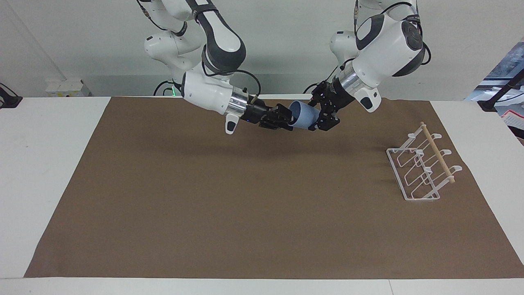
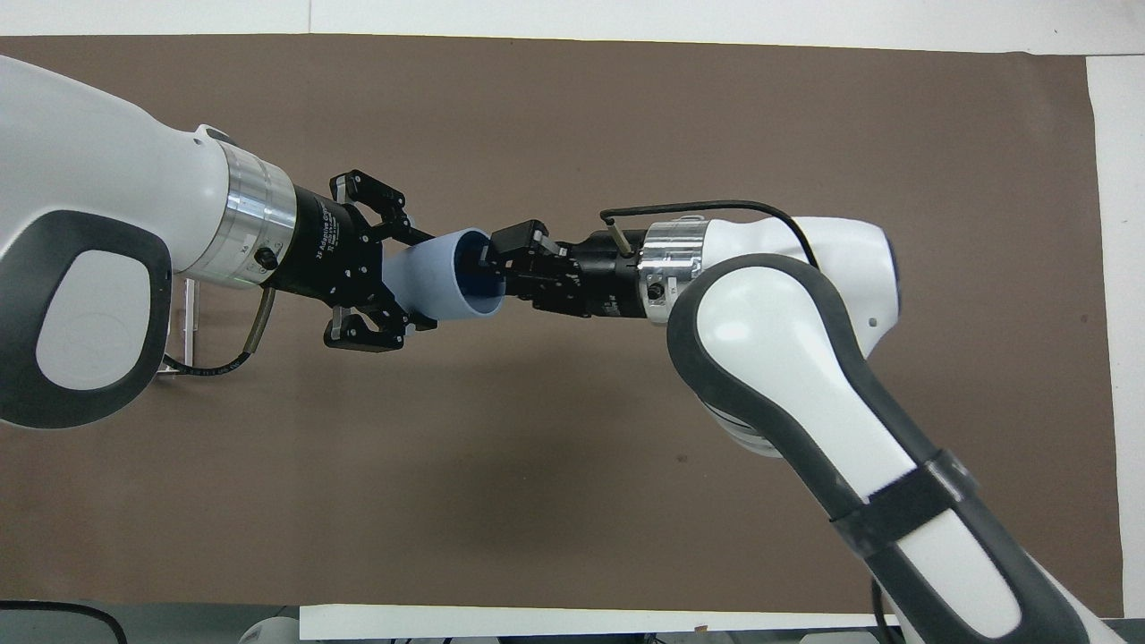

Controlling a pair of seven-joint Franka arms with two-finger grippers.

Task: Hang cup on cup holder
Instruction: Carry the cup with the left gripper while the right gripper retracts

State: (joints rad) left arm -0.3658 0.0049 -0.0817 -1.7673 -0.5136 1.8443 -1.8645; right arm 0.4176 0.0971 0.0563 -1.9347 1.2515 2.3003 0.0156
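We hold the cup (image 1: 303,115) in the air above the brown mat (image 1: 245,205), its base pinched in our left gripper (image 1: 323,116) and its mouth turned toward our right gripper (image 1: 286,119), whose fingers are opening just inside the rim. To finish the handover cleanly, the right should back straight off without clipping the rim. The left then carries the cup mouth-first to a prong of the cup holder (image 1: 421,168) at the left arm's end.
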